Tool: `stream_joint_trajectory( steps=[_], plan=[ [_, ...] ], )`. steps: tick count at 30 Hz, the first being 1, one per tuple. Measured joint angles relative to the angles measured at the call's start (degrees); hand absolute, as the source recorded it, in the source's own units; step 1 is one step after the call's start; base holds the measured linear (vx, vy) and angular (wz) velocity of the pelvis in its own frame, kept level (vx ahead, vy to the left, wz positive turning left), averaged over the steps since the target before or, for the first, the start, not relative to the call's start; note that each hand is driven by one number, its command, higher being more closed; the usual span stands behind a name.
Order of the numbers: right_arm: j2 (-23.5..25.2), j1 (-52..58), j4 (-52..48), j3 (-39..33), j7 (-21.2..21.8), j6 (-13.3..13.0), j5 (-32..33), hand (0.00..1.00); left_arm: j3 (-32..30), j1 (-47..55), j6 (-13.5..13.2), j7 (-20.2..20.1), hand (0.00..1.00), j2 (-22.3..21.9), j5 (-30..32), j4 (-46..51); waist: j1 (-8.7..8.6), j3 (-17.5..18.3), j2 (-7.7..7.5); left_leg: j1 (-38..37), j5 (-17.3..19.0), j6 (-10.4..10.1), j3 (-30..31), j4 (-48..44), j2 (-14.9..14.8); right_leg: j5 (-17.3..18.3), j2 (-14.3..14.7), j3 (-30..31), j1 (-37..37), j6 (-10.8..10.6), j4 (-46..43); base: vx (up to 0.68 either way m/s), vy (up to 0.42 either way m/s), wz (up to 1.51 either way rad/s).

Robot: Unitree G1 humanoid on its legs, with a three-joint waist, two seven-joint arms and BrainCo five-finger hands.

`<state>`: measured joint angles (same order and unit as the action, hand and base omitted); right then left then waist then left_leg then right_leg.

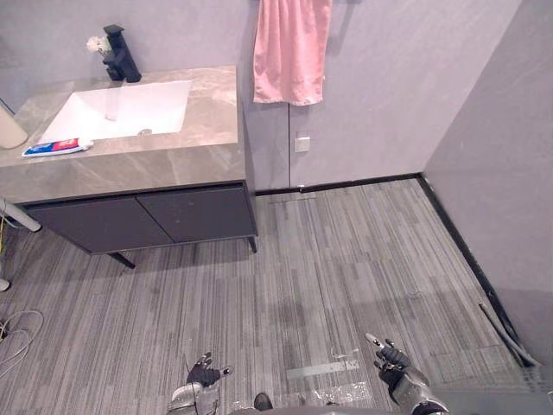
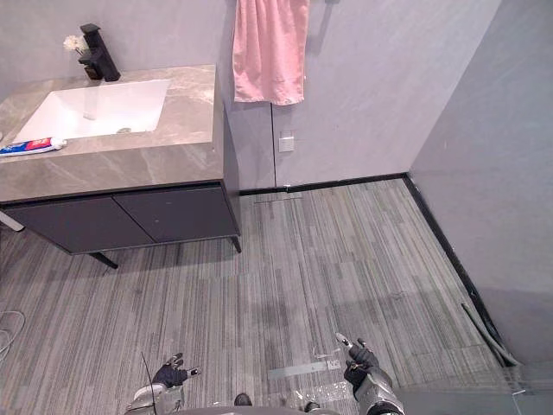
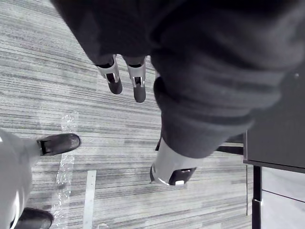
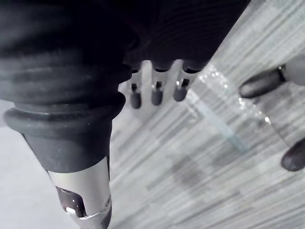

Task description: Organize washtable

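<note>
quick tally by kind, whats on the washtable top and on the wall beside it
toothpaste tube: 1
black faucet: 1
white sink: 1
white flower sprig: 1
beige object, cut off at the edge: 1
pink towel: 1
white wall plate: 1
total: 7

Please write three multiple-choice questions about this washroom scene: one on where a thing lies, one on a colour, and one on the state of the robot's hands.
1. Where does the toothpaste tube lie?
A. On the floor
B. On the countertop, at the near edge of the basin
C. Inside the basin

2. What colour is the towel hanging on the wall?
A. Blue
B. White
C. Pink

3. How are the left hand and the right hand?
A. Both open, holding nothing
B. Left shut on the tube
C. Right shut on the towel

Answers:
1. B: the tube rests on the grey stone beside the white basin.
2. C: the cloth is plainly pink.
3. A: the fingers are straight, low over the floor.
</note>
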<state>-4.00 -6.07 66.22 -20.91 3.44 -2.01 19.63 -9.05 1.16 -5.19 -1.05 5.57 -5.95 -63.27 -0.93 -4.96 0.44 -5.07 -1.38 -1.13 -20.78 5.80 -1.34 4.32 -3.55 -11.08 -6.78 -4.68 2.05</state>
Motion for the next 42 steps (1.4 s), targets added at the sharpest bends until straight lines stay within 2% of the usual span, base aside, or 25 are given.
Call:
stream_joint_trajectory(
  steps=[5, 8, 16, 17, 18, 20, 22, 23, 24, 26, 27, 28, 29, 30, 31, 32, 33, 34, 36, 37, 38, 39, 41, 42],
  plan=[
    [0.71, 1.68, 0.32, -1.18, 0.02, 0.09, -0.3, 0.0, 0.0, 0.63, 0.0, 0.03, 0.0, -0.88, 0.02, -0.25, -0.48, -0.71, 0.15, -0.11, 0.0, 0.0, 0.0, 0.0, 0.0, 0.06, -0.07, -0.22, -0.12, -0.33, -0.05, 0.0, -0.007, 0.0],
    [1.32, 2.14, 0.37, -1.34, 0.06, 0.11, -1.93, 0.0, 0.01, 1.83, 0.0, 0.07, 0.0, -0.97, 0.16, -0.29, -1.44, -0.73, 0.18, -0.28, 0.0, -0.01, 0.0, 0.01, 0.0, 0.06, -0.09, -0.39, -0.27, -0.34, -0.07, -0.01, -0.01, 0.0],
    [1.29, 3.1, 0.4, -1.26, 0.18, 0.09, -2.16, 0.0, -0.04, 2.92, -0.07, 1.31, 0.0, -1.0, 0.05, -0.3, -1.34, -0.83, 0.28, 0.05, 0.05, 0.01, 0.04, 0.05, 0.04, 0.03, -0.11, -0.72, 0.38, -0.29, -0.08, -0.05, -0.014, 0.01],
    [0.98, 2.6, 0.29, -1.19, 0.16, -0.01, -0.92, 0.0, 0.64, 2.7, -0.19, 1.89, 0.0, -1.12, -0.75, -0.28, -1.36, -2.25, 0.85, 1.36, 1.5, 0.84, -0.01, 0.01, 0.29, 0.28, -0.55, -0.61, 2.87, -0.41, -2.04, -0.07, 0.056, -0.1],
    [0.88, 2.49, 0.16, -1.18, 0.18, -0.02, -0.29, 0.0, 1.35, 2.56, -0.23, 2.32, 0.0, -1.13, -0.85, -0.25, -1.35, -2.87, 0.91, 1.35, 1.73, 0.75, -0.21, 0.0, 0.42, 1.33, -1.03, -0.52, 4.45, -0.62, -5.07, -0.05, 0.096, -0.16],
    [1.06, 2.67, 0.13, -1.19, 0.18, -0.02, 0.09, 0.0, 1.95, 2.47, -0.32, 2.4, 0.0, -0.98, -1.35, -0.21, -1.24, -3.21, 0.52, 1.39, 1.7, 0.98, -0.68, -0.06, 0.84, 1.66, -1.61, -0.74, 5.03, -0.72, -6.37, 0.05, 0.091, -0.13],
    [0.85, 2.93, -0.05, -1.13, 0.16, -0.07, 0.11, 0.0, 2.94, 2.17, -0.39, 2.43, 0.0, -1.17, -1.82, -0.23, -1.27, -3.84, 0.96, 1.18, 3.49, 1.57, -0.89, 0.01, 1.09, 2.8, -2.66, -1.27, 7.46, -2.4, -11.88, 0.07, 0.157, -0.15],
    [-0.74, 3.18, -1.21, -2.19, 0.15, -0.33, 1.43, 0.0, 5.94, -1.17, -0.47, 2.45, 0.0, 0.52, -1.6, -1.48, -1.36, -10.15, 2.23, -1.97, 6.82, 1.4, -1.66, -0.82, 0.16, 0.48, -9.79, -12.24, 23.34, -1.8, -19.44, 0.38, 0.189, 0.09],
    [-0.63, 4.59, 0.32, -0.5, 0.12, 0.02, 1.23, 0.0, 4.2, -0.94, -0.37, 2.6, 0.0, 1.28, -0.37, -2.01, -1.64, -10.03, -0.45, -4.76, 7.92, 0.02, -1.2, -1.14, 0.81, -5.87, -11.36, -12.35, 24.06, -0.73, -12.35, 0.46, 0.169, 0.21],
    [-0.09, 5.26, 0.41, 0.11, 0.21, 0.04, 1.22, 0.0, 3.67, -1.04, -0.37, 2.57, 0.0, 1.38, 0.17, -1.97, -1.56, -9.39, -1.61, -5.05, 9.19, -1.72, -0.33, -3.23, 0.14, -10.43, -8.98, -12.4, 23.41, 0.71, -7.09, 0.53, -0.148, 0.31],
    [0.28, 5.5, 0.43, 0.09, 0.2, 0.03, 1.22, 0.0, 3.62, -1.09, -0.36, 2.56, 0.0, 1.4, 0.23, -1.98, -1.65, -9.09, -2.16, -5.17, 9.6, -2.37, -0.02, -3.35, 0.35, -12.95, -8.48, -12.37, 22.39, 2.08, -5.56, 0.59, -0.275, 0.17],
    [-0.28, 5.79, 0.54, -0.91, 0.42, 0.09, 1.37, 0.0, 2.31, -1.35, -0.26, 2.64, 0.0, 0.09, 0.56, -2.21, -1.55, -9.15, -1.03, -6.65, 10.77, -4.23, 0.14, -3.24, -1.24, -14.95, -7.01, -12.52, 21.28, 5.59, -6.99, 0.53, -0.261, 0.08],
    [-1.2, 5.79, 0.31, -1.53, 0.32, 0.01, 1.3, 0.0, 1.68, -0.97, -0.44, 2.6, 0.0, -1.82, 0.62, -2.09, -1.55, -8.99, 1.21, -6.57, 11.48, -6.97, 0.0, -4.37, -3.47, -12.95, -5.36, -13.01, 21.74, 6.33, -10.29, 0.55, -0.283, 0.01],
    [-1.29, 5.87, 0.04, -2.53, 0.28, -0.08, 1.43, 0.0, -1.03, -0.19, -0.62, 2.36, 0.0, -3.06, 0.06, -1.87, -1.3, -9.04, 2.0, -3.88, 13.3, -9.03, 0.22, -15.86, -7.51, -4.88, -4.55, -13.13, 21.3, 6.98, -18.96, 0.6, -0.401, 0.08],
    [-0.43, 6.98, 0.37, -2.78, 0.21, 0.07, 1.4, 0.0, -6.71, 0.49, -0.89, 2.54, 0.0, -3.59, -2.79, 0.15, -1.2, -9.31, 0.67, 4.01, 12.13, -5.34, -0.62, -41.94, -14.07, 1.54, -2.61, -13.17, 15.83, 7.79, -19.04, 0.67, -0.521, 0.03],
    [-0.18, 7.51, 0.28, -2.28, 0.15, 0.07, 1.51, 0.0, -7.57, 1.11, -1.08, 2.6, 0.0, -3.7, -4.2, 1.03, -0.67, -9.32, 1.43, 7.62, 10.81, -3.47, 0.52, -51.57, -17.28, 3.26, -0.88, -13.07, 13.04, 8.31, -18.27, 0.54, -0.459, -0.23],
    [-0.68, 7.87, 0.07, -1.33, -0.06, -0.06, 1.62, 0.0, -7.41, 1.95, -1.66, 2.54, 0.0, -4.1, -5.64, 2.24, 0.25, -8.91, 1.55, 11.42, 10.92, -3.22, 1.92, -59.59, -19.14, 4.7, 0.99, -12.08, 9.93, 8.82, -16.88, 0.51, -0.329, -0.57],
    [-0.76, 7.5, -0.22, -1.05, -0.04, -0.3, 1.83, 0.0, -6.74, 1.88, -2.1, 2.35, 0.0, -4.07, -6.67, 2.39, 0.41, -8.24, 1.32, 15.27, 11.53, -2.31, 1.54, -61.83, -18.94, 4.9, 1.89, -11.41, 6.62, 8.37, -14.68, 0.53, -0.263, -0.66],
    [-0.79, 6.9, -0.27, -1.04, -0.03, -0.51, 2.32, 0.0, -6.16, 1.23, -2.65, 2.29, 0.0, -3.73, -7.04, 2.48, 0.46, -7.89, 0.67, 20.12, 11.69, -2.15, -0.22, -56.43, -16.79, 5.11, 2.39, -10.43, 1.32, 7.67, -10.65, 0.58, -0.256, -0.43],
    [-0.87, 6.38, -0.17, -1.06, -0.08, -0.52, 2.32, 0.0, -6.14, 0.99, -2.75, 2.29, 0.0, -3.53, -7.03, 2.47, 0.64, -7.91, 0.52, 21.89, 11.57, -2.34, -0.23, -50.9, -15.01, 5.22, 2.53, -9.85, -0.91, 7.39, -8.81, 0.63, -0.197, -0.42],
    [-0.85, 5.54, -0.23, -1.06, -0.14, -0.5, 2.27, 0.0, -6.24, 0.81, -2.79, 2.35, 0.0, -3.55, -7.4, 2.5, 1.07, -7.93, 0.28, 23.1, 11.18, -2.77, 0.55, -40.18, -11.74, 5.83, 2.45, -8.83, -3.27, 6.34, -7.28, 0.73, -0.17, -0.52],
    [-0.82, 5.35, -0.22, -1.05, -0.27, -0.5, 2.26, 0.0, -6.23, 0.54, -2.58, 2.41, 0.0, -3.62, -7.53, 2.46, 1.76, -7.92, 0.29, 23.21, 8.61, -3.67, 2.55, -26.08, -8.18, 6.34, 2.59, -7.98, -5.77, 5.49, -5.67, 0.6, -0.075, -0.48],
    [-0.86, 5.21, -0.21, -0.98, -0.62, -0.57, 2.21, 0.0, -6.19, 0.65, -2.52, 2.4, 0.0, -3.63, -8.27, 2.43, 2.16, -7.78, 0.58, 24.0, 3.92, -3.34, 6.45, -12.73, -5.08, 7.48, 4.02, -6.14, -9.51, 3.58, -3.57, 0.6, 0.042, -0.5],
    [-0.64, 5.14, -0.2, -0.6, -0.75, -0.67, 2.1, 0.0, -6.31, 0.64, -2.5, 2.49, 0.0, -3.5, -8.75, 2.39, 2.44, -7.61, 0.82, 24.85, 1.97, -1.44, 7.53, -11.51, -4.55, 8.43, 4.81, -4.74, -11.12, 2.05, -3.32, 0.75, 0.138, -0.91]
  ],
)
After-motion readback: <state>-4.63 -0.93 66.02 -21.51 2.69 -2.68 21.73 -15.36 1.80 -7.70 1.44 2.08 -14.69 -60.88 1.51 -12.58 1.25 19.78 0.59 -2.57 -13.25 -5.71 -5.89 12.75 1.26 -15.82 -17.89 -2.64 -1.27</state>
